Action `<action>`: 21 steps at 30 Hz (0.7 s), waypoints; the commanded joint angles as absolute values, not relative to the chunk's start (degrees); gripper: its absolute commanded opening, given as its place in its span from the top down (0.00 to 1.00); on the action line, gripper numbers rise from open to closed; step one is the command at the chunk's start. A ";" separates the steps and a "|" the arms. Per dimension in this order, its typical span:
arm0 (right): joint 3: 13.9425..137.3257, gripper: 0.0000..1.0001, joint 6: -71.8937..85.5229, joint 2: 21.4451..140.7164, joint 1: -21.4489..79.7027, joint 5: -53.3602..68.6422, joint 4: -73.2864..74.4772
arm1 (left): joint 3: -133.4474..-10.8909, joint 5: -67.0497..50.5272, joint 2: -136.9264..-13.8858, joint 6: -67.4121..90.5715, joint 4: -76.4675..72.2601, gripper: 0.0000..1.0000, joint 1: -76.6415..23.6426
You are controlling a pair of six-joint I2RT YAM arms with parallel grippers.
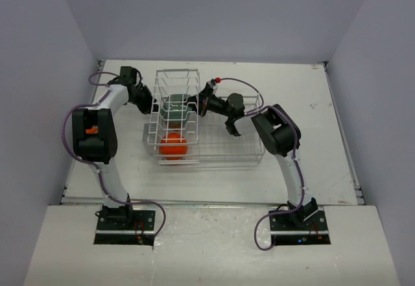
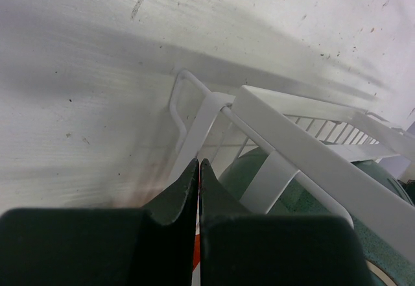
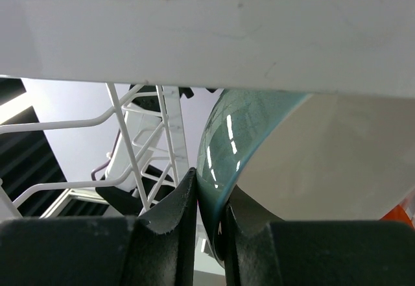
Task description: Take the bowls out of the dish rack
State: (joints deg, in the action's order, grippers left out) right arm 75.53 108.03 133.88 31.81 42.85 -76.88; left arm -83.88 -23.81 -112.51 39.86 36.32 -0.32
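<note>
From above, the dish rack point(image 1: 220, 150) sits mid-bench point(image 1: 324, 163). Its left end holds an orange bowl point(image 1: 173, 144) on the near side and a teal bowl point(image 1: 175, 109) behind it, under the tall plate slots. The rest of the basket looks bare wire. My right claw point(image 1: 200, 104) reaches in over the rack to the teal bowl's right edge. My left claw point(image 1: 149, 102) is outside, close against the rack's left wall. Open bench lies right of the rack and beyond it.

Through my left wrist, the left claw point(image 2: 198, 182) has its fingers pressed together on nothing. The rack's white rim runs just to its right, with a speckled green bowl behind the wires.

Through my right wrist, the right claw point(image 3: 211, 202) is pinched on the teal bowl's rim, one finger outside the glossy teal wall and one against the cream inside. A rack bar crosses close overhead.
</note>
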 commanded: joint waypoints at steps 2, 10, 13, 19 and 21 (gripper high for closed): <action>74.97 1.00 108.28 131.23 31.82 44.99 -88.15 | -86.05 -29.18 -112.06 40.61 33.75 1.00 -0.70; 75.23 1.00 109.07 127.01 31.55 46.14 -89.38 | -85.43 -29.71 -111.36 40.61 33.40 1.00 0.00; 74.54 1.00 109.07 125.07 31.38 47.02 -89.56 | -85.52 -29.97 -111.44 40.61 33.22 1.00 0.00; 71.46 1.00 107.84 120.60 30.06 48.95 -89.03 | -85.96 -30.32 -111.80 41.13 32.78 1.00 0.00; 70.84 1.00 107.32 119.71 29.71 49.48 -88.51 | -86.22 -30.59 -111.97 41.39 32.52 1.00 0.00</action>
